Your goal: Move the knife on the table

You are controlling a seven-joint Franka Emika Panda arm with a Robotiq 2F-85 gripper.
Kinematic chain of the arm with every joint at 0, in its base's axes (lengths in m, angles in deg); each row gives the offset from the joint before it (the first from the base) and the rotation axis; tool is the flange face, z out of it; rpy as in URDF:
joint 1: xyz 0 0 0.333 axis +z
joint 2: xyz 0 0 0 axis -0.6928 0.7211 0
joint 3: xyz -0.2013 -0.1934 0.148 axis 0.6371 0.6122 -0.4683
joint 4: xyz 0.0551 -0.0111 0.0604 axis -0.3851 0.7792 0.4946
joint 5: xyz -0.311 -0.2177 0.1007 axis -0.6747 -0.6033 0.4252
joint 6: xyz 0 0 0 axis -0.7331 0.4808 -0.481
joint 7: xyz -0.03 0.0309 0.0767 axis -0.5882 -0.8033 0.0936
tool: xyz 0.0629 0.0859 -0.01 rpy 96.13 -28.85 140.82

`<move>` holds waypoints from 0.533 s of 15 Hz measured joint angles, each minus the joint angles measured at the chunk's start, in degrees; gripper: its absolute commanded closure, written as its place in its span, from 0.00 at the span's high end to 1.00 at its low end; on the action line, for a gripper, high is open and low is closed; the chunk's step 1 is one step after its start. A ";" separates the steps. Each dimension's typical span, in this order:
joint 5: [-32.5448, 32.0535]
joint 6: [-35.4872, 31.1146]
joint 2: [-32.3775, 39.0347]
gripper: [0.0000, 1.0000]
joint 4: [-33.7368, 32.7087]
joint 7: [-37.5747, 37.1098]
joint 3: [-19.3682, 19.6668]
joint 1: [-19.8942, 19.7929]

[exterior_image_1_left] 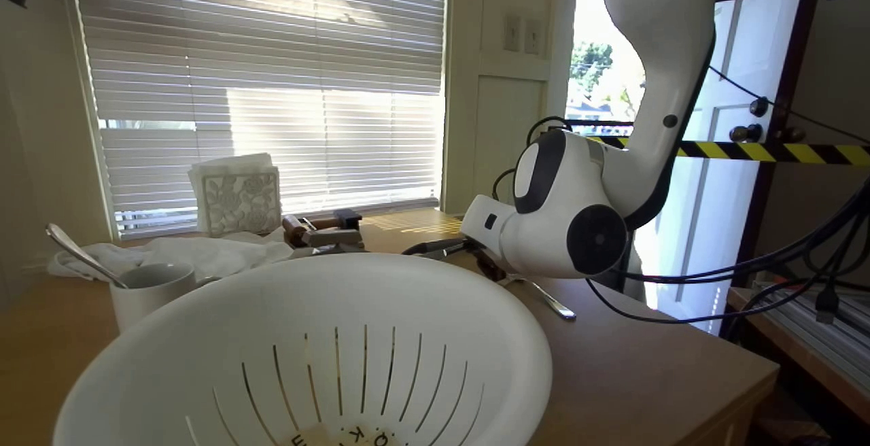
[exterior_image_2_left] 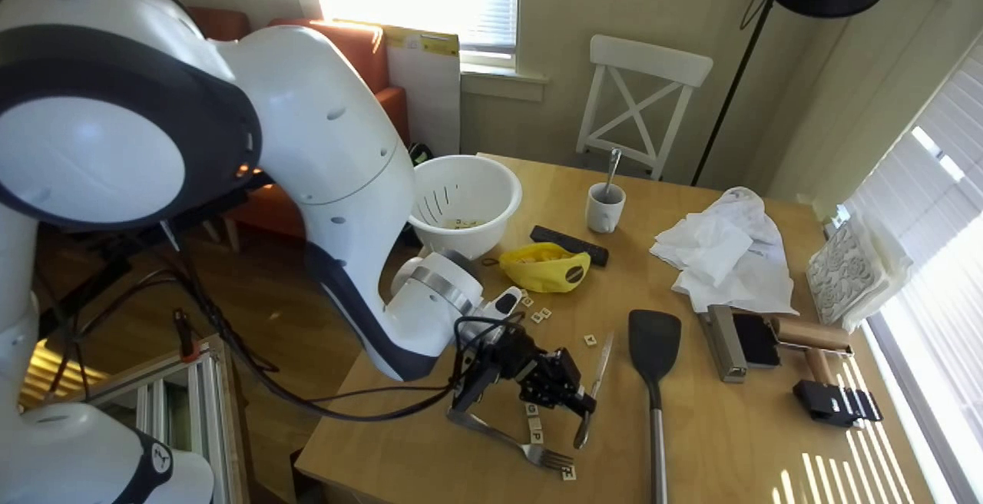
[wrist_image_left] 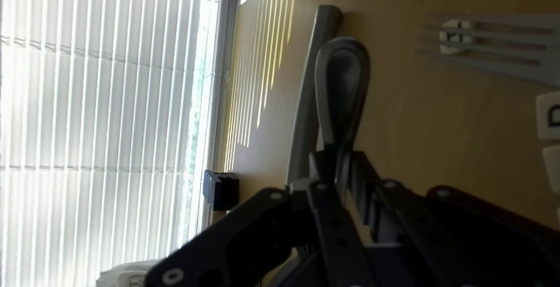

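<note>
Steadiness beats speed on this move

From where I sit, the black, jointed pincer is clenched on the slim silver metal knife, pinching its handle, the rounded end poking out beyond the grip. The knife is over the light tan wooden desk, between the silver metal fork and the long spatula with its flat black head. Whether any of it touches the wood I cannot tell.

I take the step in hand to be the shift itself. I'd lift straight up first, so the blade won't scrape the desk or catch the tines nearby. Pinched on so narrow a handle, the knife may tip or swivel, so I'd travel slowly and steer around the small square cream letter tiles, which could scatter. I'd release only once the blade lies flat.
</note>
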 measured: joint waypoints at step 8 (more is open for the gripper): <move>-4.14 -3.63 -2.54 0.16 2.63 -2.08 0.00 -0.85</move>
